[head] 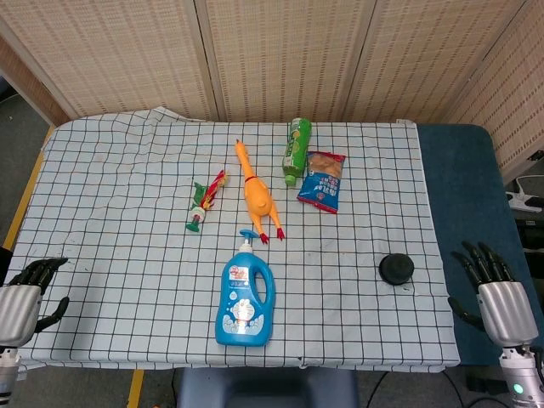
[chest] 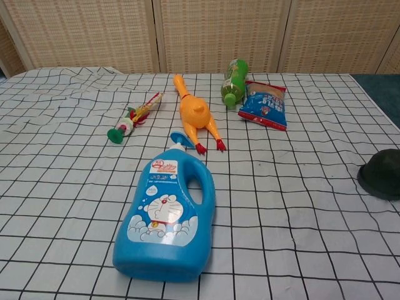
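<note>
Currently both hands, left hand [head: 24,297] and right hand [head: 495,289], rest released. Nearest the right hand, the black lid [head: 396,269] looks light, rigid; grasp its rim.

Black round object [head: 396,269]: small, dark, dome-shaped, sits on the checked cloth [head: 127,212] near the right edge; it is the thing nearest the right hand [head: 495,287], but apart from it. Blue detergent bottle [head: 245,299]: lies on its back, label up, cap pointing away, front centre, well apart from the left hand [head: 25,293]
</note>
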Robot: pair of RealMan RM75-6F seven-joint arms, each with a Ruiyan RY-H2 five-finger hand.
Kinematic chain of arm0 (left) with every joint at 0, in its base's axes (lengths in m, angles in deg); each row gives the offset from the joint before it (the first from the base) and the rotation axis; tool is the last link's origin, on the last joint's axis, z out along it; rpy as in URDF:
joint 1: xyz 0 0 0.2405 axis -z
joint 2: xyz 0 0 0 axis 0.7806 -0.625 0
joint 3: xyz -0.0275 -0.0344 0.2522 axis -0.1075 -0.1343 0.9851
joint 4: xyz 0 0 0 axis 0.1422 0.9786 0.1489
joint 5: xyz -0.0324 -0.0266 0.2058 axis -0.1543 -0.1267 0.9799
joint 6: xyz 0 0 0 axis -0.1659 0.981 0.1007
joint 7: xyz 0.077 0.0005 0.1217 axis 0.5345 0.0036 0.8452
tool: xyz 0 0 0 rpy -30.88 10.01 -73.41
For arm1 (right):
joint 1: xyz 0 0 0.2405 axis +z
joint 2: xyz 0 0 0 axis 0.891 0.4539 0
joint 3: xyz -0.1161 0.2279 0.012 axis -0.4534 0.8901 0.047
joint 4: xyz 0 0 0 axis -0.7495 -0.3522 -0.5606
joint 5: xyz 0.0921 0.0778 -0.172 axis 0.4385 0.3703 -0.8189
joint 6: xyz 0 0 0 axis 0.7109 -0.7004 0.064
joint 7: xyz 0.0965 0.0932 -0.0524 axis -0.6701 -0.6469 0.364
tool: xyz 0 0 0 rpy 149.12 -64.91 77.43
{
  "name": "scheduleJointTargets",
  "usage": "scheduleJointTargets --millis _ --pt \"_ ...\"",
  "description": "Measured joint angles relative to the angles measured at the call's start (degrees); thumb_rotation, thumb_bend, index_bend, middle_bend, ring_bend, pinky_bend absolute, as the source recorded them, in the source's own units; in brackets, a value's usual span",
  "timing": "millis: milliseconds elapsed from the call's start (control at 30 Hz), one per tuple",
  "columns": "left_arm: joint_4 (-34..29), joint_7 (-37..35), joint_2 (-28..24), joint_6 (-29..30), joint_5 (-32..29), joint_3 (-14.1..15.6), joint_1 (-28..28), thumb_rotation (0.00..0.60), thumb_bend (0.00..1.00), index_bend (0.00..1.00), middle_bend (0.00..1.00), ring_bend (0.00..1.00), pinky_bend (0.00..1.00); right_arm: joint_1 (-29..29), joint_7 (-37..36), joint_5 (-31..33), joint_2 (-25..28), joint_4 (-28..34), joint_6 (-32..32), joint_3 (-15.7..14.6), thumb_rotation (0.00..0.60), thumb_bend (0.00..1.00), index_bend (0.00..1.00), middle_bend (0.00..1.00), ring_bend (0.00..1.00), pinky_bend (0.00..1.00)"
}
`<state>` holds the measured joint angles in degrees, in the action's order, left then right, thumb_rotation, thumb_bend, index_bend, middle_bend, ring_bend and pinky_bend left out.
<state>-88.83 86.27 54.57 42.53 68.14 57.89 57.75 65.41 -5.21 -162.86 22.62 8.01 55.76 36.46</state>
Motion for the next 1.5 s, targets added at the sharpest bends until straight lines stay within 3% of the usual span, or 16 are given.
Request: scheduleJointTargets --millis 367,667,833,967,1500 --pt "-0.3 0.4 -0.1 -0.2 0.1 0.0 0.2 0.6 0.37 0.18 0.2 0.16 0.37 -0.1 0.3 -0.4 -0.1 -0.1 0.2 -0.2 0.6 0.15 0.17 0.05 0.0 0.13" --pt "-0.5 -1.0 -0.5 -0.7 -0.8 0.0 -0.1 0.6 0.37 0.18 0.2 0.16 0.38 0.7 0.3 0.3 -1.2 -2.1 -1.3 0.1 0.6 0.09 0.01 0.04 0.0 0.08" --pt "-1.2 -0.1 -0.6 1.2 0.9 0.3 -0.6 0.6 0.37 0.18 0.2 0.16 0.37 1.8 -1.4 0.4 -0.5 -2.4 -5.6 -1.1 0.6 0.06 0.0 0.03 0.0 0.04" --pt "-1.0 0.4 -0.4 0.1 -0.1 0.2 -0.3 0.6 0.37 0.18 0.2 0.16 0.37 3.4 -2.4 2.5 -0.6 -3.3 -10.0 -1.1 0.6 0.06 0.06 0.03 0.0 0.04" --pt "-0.8 -1.3 -1.0 0.7 -0.6 -0.2 -0.7 0.6 0.37 0.18 0.2 0.16 0.38 12.4 -5.1 13.8 -6.4 -9.7 -28.3 2.1 0.6 0.06 0.07 0.03 0.0 0.04"
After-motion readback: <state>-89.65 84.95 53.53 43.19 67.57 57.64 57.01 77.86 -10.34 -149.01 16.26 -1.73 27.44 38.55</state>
